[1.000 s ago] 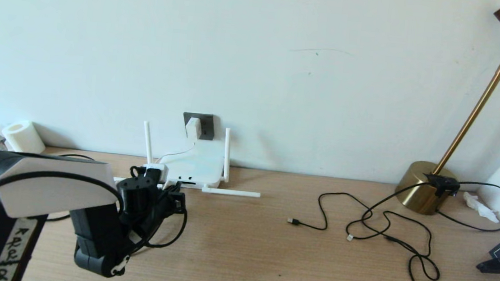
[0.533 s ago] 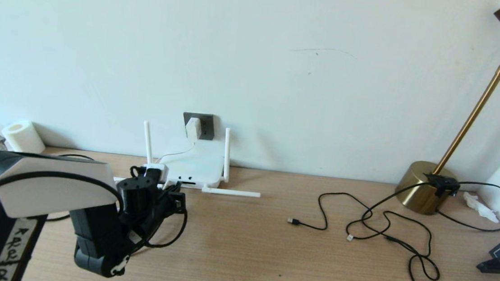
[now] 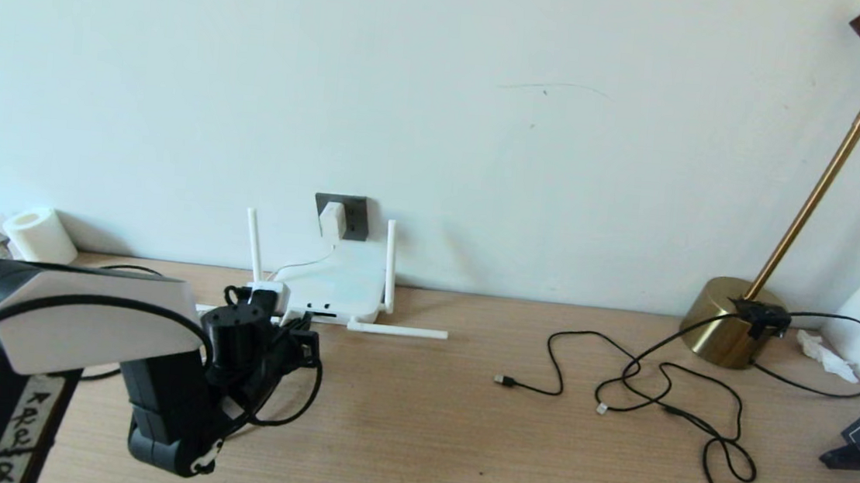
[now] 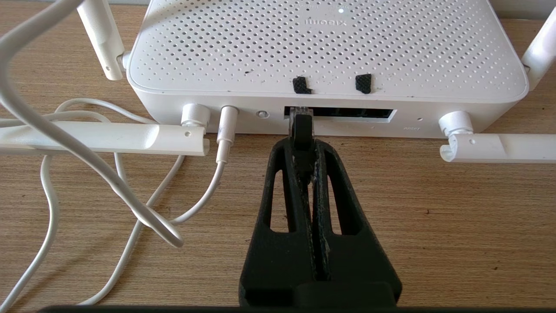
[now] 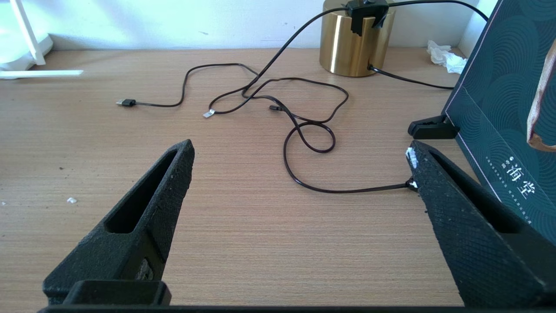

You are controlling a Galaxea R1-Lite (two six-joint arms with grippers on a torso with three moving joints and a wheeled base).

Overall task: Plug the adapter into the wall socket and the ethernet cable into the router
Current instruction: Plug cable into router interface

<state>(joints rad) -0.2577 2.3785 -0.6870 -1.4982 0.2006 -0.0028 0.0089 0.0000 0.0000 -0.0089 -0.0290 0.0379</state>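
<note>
The white adapter [image 3: 333, 220] sits in the dark grey wall socket [image 3: 355, 214], its thin white cord [image 4: 108, 182] running down to the router. The white router [image 3: 338, 286] [image 4: 325, 56] lies flat against the wall with two antennas upright and two folded along the desk. My left gripper [image 3: 303, 333] [image 4: 302, 145] is shut on the ethernet cable's black boot [image 4: 301, 130]. The clear plug tip [image 4: 300, 112] meets the left end of the dark port slot [image 4: 347, 114]. My right gripper [image 5: 299, 163] hovers open over bare desk, out of the head view.
Thin black cables [image 3: 666, 387] with small plugs sprawl over the right of the desk, near a brass lamp base [image 3: 726, 322]. A dark box [image 5: 499, 113] stands at the far right. A paper roll [image 3: 40, 235] sits at the far left by the wall.
</note>
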